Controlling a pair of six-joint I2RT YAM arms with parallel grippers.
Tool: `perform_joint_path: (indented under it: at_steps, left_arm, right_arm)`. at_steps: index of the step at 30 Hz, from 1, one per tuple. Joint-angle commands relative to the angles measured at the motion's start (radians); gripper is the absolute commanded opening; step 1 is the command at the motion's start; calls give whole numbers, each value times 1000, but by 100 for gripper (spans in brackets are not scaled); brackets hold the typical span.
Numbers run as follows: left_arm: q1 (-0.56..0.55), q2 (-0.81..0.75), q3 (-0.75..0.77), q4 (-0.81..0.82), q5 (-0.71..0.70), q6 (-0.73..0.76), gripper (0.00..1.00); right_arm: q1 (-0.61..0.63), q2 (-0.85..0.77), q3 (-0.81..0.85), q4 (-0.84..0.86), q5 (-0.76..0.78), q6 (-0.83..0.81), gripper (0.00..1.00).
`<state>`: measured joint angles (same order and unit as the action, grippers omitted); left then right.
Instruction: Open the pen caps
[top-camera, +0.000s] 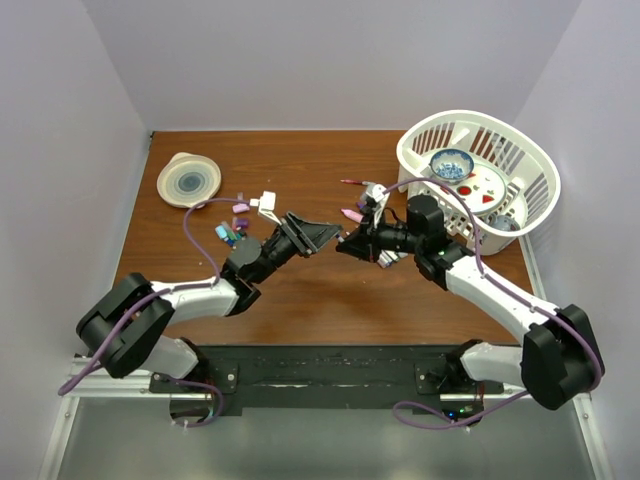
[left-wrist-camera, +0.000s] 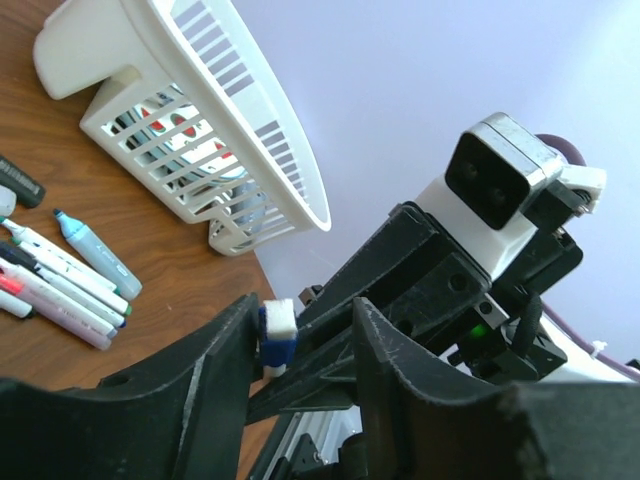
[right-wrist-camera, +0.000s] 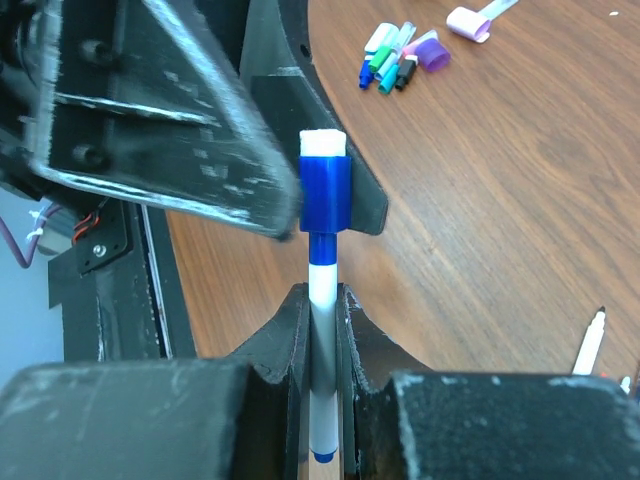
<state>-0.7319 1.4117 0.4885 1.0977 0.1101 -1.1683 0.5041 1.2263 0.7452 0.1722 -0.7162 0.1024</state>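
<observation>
Top view, grippers: left gripper and right gripper meet tip to tip above the middle of the table.
Top view, loose caps: clustered on the table to the left of the left gripper.
Top view, loose pens: lying just beyond the right gripper, near the basket.
Top view, disc: round, at the far left, well apart from both arms.
Left wrist view, cap: blue with a white end. It sits between the left fingers and touches one, with a gap to the other.
Left wrist view, left gripper: released, jaws straddling the cap.
Right wrist view, pen: white barrel with a blue end, standing upright in the jaws.
Right wrist view, right gripper: clenched on the pen barrel below the cap.
Right wrist view, cap: seated on the pen's upper end, not pulled off.
</observation>
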Motion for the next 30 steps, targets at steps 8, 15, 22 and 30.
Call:
perform_joint_path:
  at_steps: [8, 15, 22, 30]
  left_arm:
    - [-4, 56, 71, 39, -23, 87, 22]
    - [106, -32, 61, -1, -150, 174, 0]
    - [396, -210, -27, -94, -199, 122, 0]
    - [607, -349, -140, -274, -165, 93, 0]
  right_arm:
    - [33, 32, -6, 36, 21, 19, 0]
    - [56, 67, -17, 26, 18, 31, 0]
    - [99, 140, -15, 13, 32, 17, 0]
    - [103, 190, 11, -28, 67, -17, 0]
